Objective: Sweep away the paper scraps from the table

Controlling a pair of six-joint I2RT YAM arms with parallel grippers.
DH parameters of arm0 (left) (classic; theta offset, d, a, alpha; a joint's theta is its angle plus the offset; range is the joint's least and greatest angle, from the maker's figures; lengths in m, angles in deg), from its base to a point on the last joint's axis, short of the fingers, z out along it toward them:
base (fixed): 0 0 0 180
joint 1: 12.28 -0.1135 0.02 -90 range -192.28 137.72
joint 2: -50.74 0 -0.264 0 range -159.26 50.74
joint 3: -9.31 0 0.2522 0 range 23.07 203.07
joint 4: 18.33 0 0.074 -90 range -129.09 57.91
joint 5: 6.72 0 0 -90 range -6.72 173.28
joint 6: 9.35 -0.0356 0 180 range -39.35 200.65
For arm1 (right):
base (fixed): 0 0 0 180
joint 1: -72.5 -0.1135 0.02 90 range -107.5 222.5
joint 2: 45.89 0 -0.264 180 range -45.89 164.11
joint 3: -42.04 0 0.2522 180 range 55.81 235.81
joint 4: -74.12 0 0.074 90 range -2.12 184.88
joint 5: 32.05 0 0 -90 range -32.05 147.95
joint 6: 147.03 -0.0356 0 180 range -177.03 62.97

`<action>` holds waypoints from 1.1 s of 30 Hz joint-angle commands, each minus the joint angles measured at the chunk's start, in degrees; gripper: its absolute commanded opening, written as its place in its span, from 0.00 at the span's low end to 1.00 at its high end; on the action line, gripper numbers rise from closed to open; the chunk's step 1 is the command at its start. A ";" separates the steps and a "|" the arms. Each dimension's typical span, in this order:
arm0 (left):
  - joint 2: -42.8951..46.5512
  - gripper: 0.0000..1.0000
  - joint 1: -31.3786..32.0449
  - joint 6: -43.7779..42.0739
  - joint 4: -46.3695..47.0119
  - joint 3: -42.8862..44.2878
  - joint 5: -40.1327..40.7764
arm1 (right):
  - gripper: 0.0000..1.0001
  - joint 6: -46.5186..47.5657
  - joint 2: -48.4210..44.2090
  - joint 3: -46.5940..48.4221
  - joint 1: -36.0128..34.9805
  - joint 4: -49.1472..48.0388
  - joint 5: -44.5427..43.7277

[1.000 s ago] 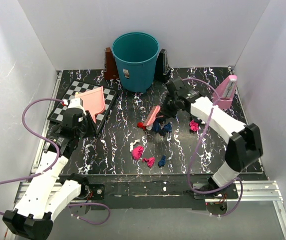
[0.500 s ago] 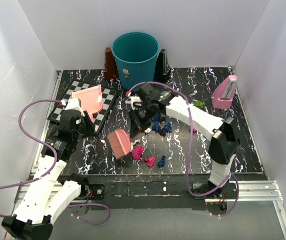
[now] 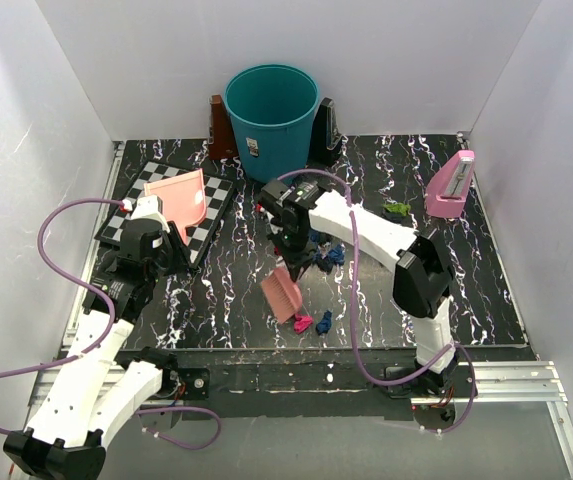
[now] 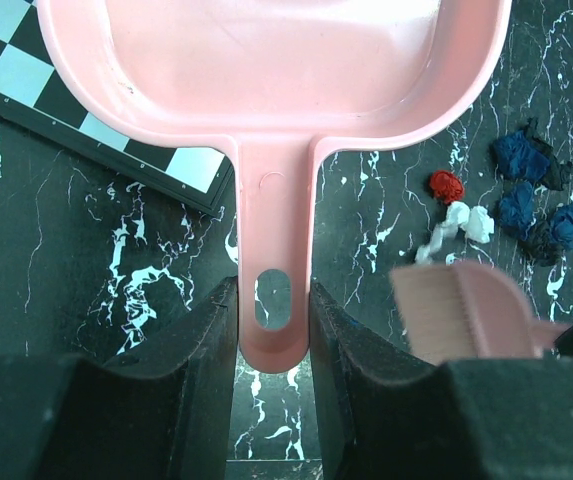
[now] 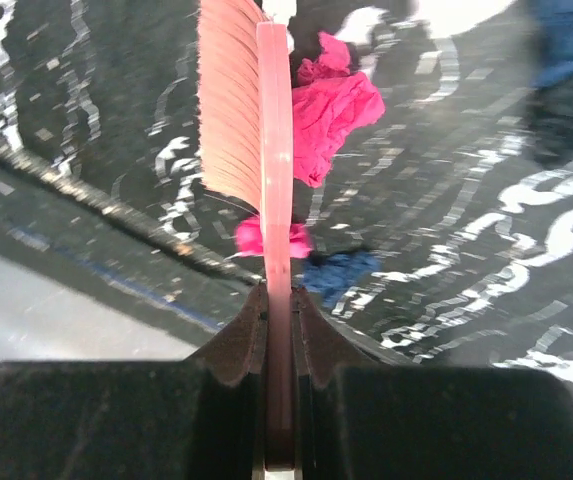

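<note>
the left gripper (image 4: 273, 325) is clamped on the handle of the pink dustpan (image 4: 266, 90), whose tray is held above the chessboard (image 3: 131, 200), in front of the teal bin (image 3: 271, 115) and off to its left. the right gripper (image 5: 278, 335) is pinched tight on the thin spine of the pink brush (image 3: 282, 295), held well in front of the bin over the table (image 3: 216, 290). the paper scraps (image 3: 324, 254) lie on the table in front of the bin: a dark blue cluster nearer it (a red and a white one beside them, seen from the left wrist), pink and blue wads farther out beside the brush, near the table's front edge, and a green one off to the bin's right
</note>
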 commanded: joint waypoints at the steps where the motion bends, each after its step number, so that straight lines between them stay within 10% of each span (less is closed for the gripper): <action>1: 0.33 0.19 -0.12 -0.63 1.36 0.52 0.40 | 0.01 -1.00 0.37 6.21 2.50 8.45 -28.68; 5: 0.50 0.19 -0.12 -0.46 1.36 0.43 0.22 | 0.01 -2.67 1.69 12.80 5.23 14.16 -38.37; 11: 0.50 0.19 -0.12 -0.54 1.36 0.35 -0.04 | 0.01 -0.12 -4.62 14.93 5.67 11.01 -29.61; 22: 0.42 0.19 -0.03 -0.63 1.53 0.35 -0.57 | 0.01 8.13 -17.20 -3.25 4.80 -3.06 18.56; 33: -0.02 0.19 -0.12 -0.89 1.71 0.08 -1.45 | 0.01 7.88 -15.71 -15.91 -3.20 -0.77 9.45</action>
